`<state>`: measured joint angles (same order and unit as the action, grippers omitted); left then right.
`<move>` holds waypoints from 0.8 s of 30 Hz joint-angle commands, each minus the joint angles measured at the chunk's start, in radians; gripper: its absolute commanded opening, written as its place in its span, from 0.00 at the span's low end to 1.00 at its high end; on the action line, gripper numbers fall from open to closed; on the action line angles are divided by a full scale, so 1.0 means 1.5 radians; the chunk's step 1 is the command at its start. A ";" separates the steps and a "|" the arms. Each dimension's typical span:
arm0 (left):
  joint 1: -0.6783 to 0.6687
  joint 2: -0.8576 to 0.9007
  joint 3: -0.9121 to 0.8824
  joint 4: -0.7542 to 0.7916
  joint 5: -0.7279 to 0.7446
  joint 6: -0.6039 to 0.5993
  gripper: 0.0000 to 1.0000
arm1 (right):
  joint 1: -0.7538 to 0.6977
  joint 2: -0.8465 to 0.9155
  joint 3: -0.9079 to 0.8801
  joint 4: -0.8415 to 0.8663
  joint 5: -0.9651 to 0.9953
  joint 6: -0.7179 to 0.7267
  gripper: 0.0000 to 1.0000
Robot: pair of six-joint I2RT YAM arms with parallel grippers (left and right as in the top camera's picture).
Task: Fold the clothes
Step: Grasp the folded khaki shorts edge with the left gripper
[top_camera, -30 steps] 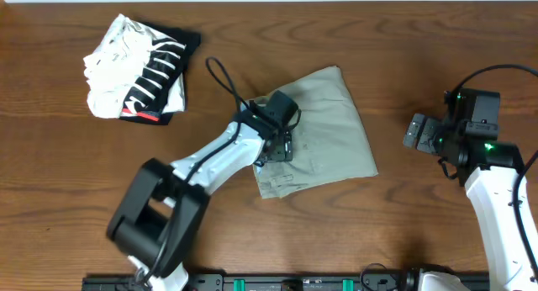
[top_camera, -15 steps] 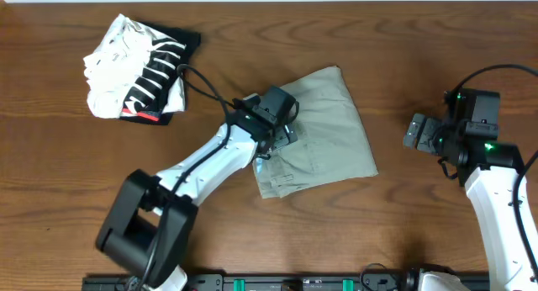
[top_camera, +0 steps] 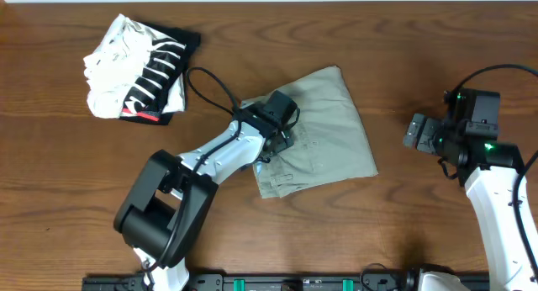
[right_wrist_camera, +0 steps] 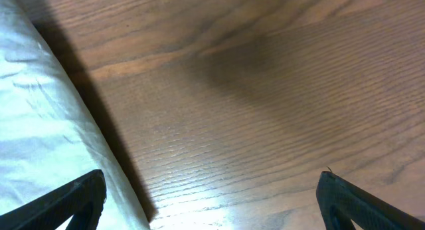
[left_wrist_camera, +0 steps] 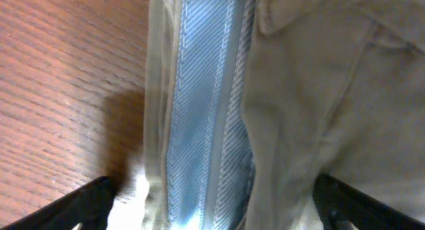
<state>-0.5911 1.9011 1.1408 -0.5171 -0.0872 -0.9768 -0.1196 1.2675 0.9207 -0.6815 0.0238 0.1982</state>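
The clothes, khaki shorts [top_camera: 328, 131], lie folded in a rough wedge at the table's middle. My left gripper [top_camera: 276, 138] is down on their left edge, open. In the left wrist view its two dark fingertips [left_wrist_camera: 89, 202] stand wide apart on either side of the pale blue inner waistband [left_wrist_camera: 199, 117], with khaki cloth [left_wrist_camera: 332, 84] to the right. My right gripper [top_camera: 418, 131] hovers to the right of the shorts, open. In the right wrist view it [right_wrist_camera: 212, 210] hangs over bare wood, with the shorts' edge [right_wrist_camera: 40, 130] at the left.
A folded black-and-white striped garment [top_camera: 139, 68] with a red mark lies at the back left. The brown wooden table [top_camera: 403, 39] runs past the view on three sides, and a black rail [top_camera: 294, 283] lines the front edge.
The left arm's elbow swung left and came back, while its gripper stayed on the shorts' waistband edge. The right arm has not moved.
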 commanded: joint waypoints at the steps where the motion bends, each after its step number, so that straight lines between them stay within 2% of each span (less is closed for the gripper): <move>1: 0.004 0.049 -0.014 0.002 -0.005 0.000 0.80 | -0.004 -0.004 -0.002 0.000 0.008 0.008 0.99; 2: 0.004 0.049 -0.014 0.002 -0.005 0.004 0.68 | -0.004 -0.004 -0.002 0.000 0.008 0.008 0.99; 5: 0.004 0.049 -0.014 0.002 -0.005 0.017 0.41 | -0.004 -0.004 -0.002 0.000 0.008 0.007 0.99; 8: 0.004 0.049 -0.014 -0.003 -0.005 0.017 0.25 | -0.004 -0.004 -0.002 0.000 0.008 0.008 0.99; 13: 0.004 0.049 -0.014 -0.003 -0.004 0.060 0.14 | -0.004 -0.004 -0.002 0.000 0.008 0.008 0.99; 17: 0.004 0.042 -0.008 -0.003 -0.001 0.204 0.06 | -0.004 -0.004 -0.002 0.000 0.008 0.007 0.99; 20: 0.004 0.026 0.005 -0.011 0.000 0.311 0.06 | -0.004 -0.004 -0.002 0.000 0.008 0.007 0.99; 24: 0.004 -0.013 0.019 -0.012 0.000 0.409 0.06 | -0.004 -0.004 -0.002 0.000 0.009 0.007 0.99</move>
<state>-0.5896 1.9099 1.1660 -0.5152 -0.0807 -0.5613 -0.1196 1.2675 0.9207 -0.6815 0.0235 0.1982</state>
